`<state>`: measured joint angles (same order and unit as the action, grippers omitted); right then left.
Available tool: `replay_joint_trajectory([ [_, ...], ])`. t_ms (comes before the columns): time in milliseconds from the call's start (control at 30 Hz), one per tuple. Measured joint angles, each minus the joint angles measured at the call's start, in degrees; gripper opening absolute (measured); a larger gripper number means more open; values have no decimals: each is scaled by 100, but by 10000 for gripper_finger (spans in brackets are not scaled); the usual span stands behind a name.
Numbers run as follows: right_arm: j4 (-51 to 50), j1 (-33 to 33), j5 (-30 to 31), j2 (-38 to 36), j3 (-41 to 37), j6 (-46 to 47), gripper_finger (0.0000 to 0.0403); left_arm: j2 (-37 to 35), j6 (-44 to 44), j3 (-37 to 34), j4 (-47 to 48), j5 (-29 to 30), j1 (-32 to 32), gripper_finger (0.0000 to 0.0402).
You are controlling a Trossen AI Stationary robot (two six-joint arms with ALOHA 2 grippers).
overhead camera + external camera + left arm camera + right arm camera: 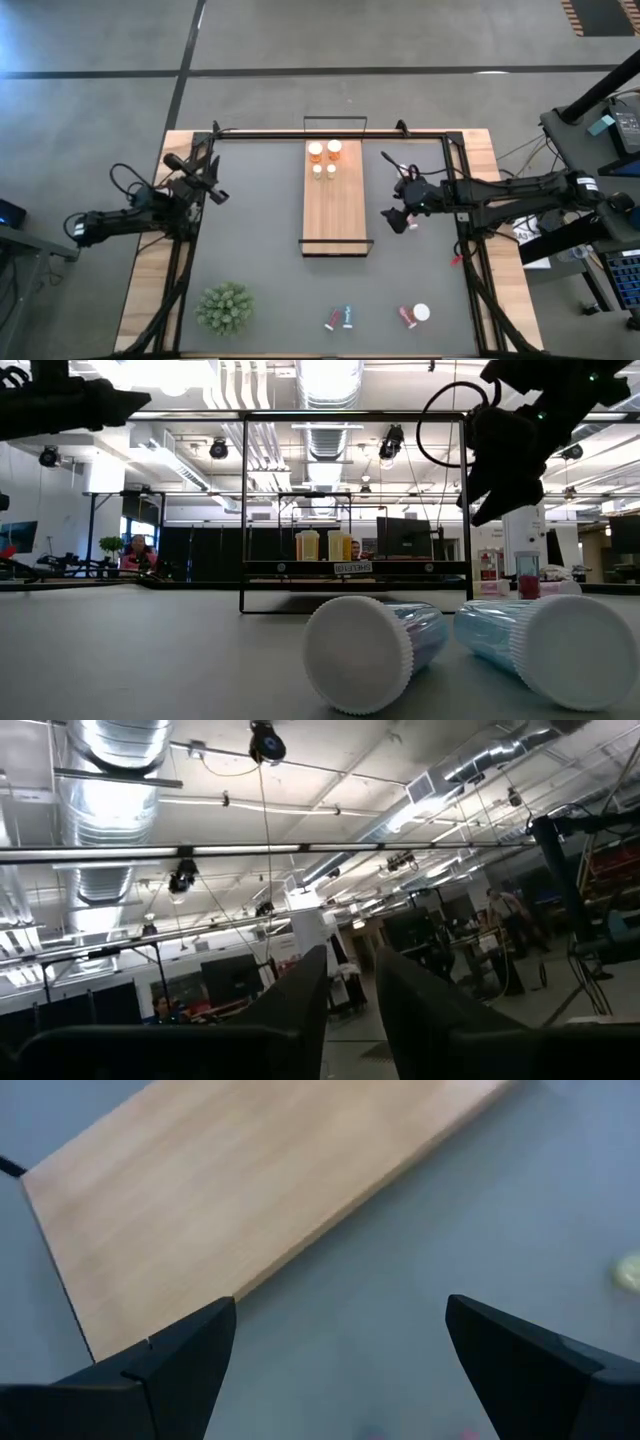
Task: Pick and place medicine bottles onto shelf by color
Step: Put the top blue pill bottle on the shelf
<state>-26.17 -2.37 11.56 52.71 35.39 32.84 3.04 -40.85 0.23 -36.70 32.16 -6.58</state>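
Tabletop (260,260): grey; your loose medicine bottles (347,317) lay along its near edge.
Right gripper (398,220): fingers spread, empty, beside the shelf (336,205).
Shelf far end: four bottles (325,159) stood there.
Left gripper (212,190): slightly open, parked.
Risk: you could send lying bottles rolling.

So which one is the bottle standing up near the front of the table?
Find the grey table and go to its near edge, right of the green plant. Four bottles sit there. Yours is the rightmost bottle: only its round white cap shows, while the red bottle beside it lies flat.
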Motion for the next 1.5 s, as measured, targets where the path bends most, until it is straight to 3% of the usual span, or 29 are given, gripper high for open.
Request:
replay_joint_trajectory([
  [267, -1724, -2, 518, 636, 879, 909, 350, 209, 0, 0, 22, -2, -1, 72],
  [533, -1857, 24, 100, 1478, 1134, 1808, 350, 420, 0, 0, 21, -2, -1, 72],
  [800, -2209, 111, 45, 1993, 1307, 1976, 350, 641, -1, 0, 17, -2, -1, 72],
  [1300, -1613, 260, 61, 1872, 1368, 1569, 350, 985, -1, 0, 20, -2, -5, 72],
  [1500, -1207, 264, 41, 1876, 1380, 2049, 350, 1080, -1, 0, 10, -2, -3, 72],
])
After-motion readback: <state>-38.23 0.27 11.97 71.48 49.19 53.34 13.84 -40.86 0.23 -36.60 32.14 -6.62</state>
